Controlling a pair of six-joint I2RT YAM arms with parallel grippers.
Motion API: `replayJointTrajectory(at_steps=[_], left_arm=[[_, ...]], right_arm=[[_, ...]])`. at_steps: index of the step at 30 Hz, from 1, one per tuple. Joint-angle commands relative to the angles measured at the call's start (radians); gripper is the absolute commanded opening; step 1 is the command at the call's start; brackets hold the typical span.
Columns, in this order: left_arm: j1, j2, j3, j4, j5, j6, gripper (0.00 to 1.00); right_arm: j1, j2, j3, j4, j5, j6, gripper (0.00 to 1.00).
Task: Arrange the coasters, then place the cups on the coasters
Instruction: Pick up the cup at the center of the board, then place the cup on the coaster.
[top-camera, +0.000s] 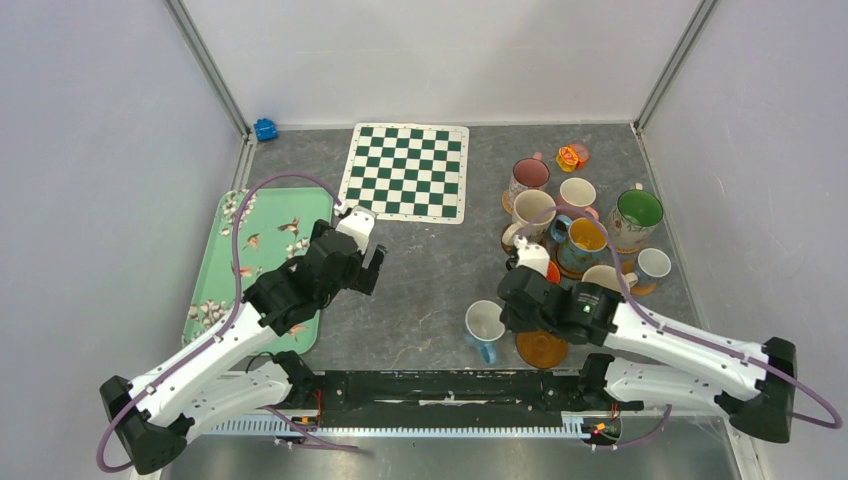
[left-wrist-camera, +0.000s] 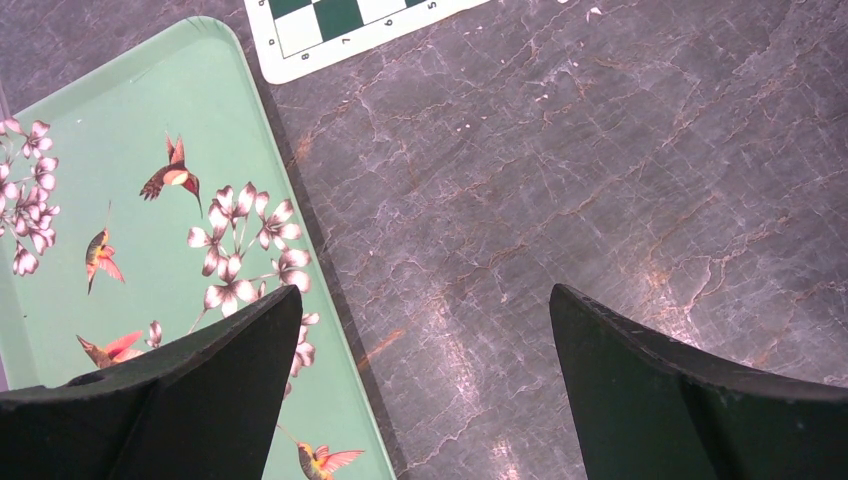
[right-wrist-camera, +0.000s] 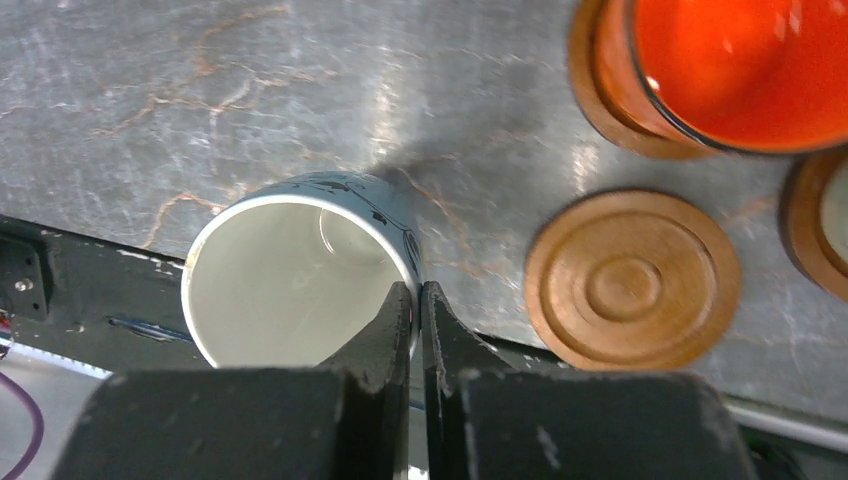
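Right tool (right-wrist-camera: 420, 292) pinched the blue-handled mug (right-wrist-camera: 290, 265) by its rim just above the counter (right-wrist-camera: 200, 100). It's stiff, slick, breakable ceramic! Bare coaster (right-wrist-camera: 633, 278) sat at its three o'clock. Left tool (left-wrist-camera: 422, 295) hung spread.

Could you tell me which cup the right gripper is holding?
The blue-handled mug, white inside, held in the air at the near edge; the right gripper pinches its rim.

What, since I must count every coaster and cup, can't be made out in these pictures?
- Top view: beyond one bare coaster, those under the grouped cups are mostly covered; count unclear.
- Right wrist view: handle of the blue-handled mug, behind the right hand; orange cup, cut by the frame's edges.
- Top view: small orange toy, too small to identify.
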Motion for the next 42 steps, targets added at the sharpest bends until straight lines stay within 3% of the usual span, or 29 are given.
replayJointTrajectory(at_steps=[1,12,31,42], left_arm=[[0.001,-0.015,0.001,0.029,0.007,0.043,1.00],[0.001,-0.012,0.004,0.032,0.029,0.040,1.00],[0.001,-0.030,0.008,0.036,0.093,0.020,1.00],[0.001,-0.032,0.019,0.044,0.229,0.016,1.00]], right_arm=[[0.006,-0.119,-0.028,-0.143,0.073,0.138,0.00],[0.002,-0.247,-0.027,-0.412,0.214,0.330,0.00],[-0.091,-0.357,-0.122,-0.420,0.207,0.408,0.00],[-0.229,-0.234,-0.058,-0.421,0.175,0.278,0.00]])
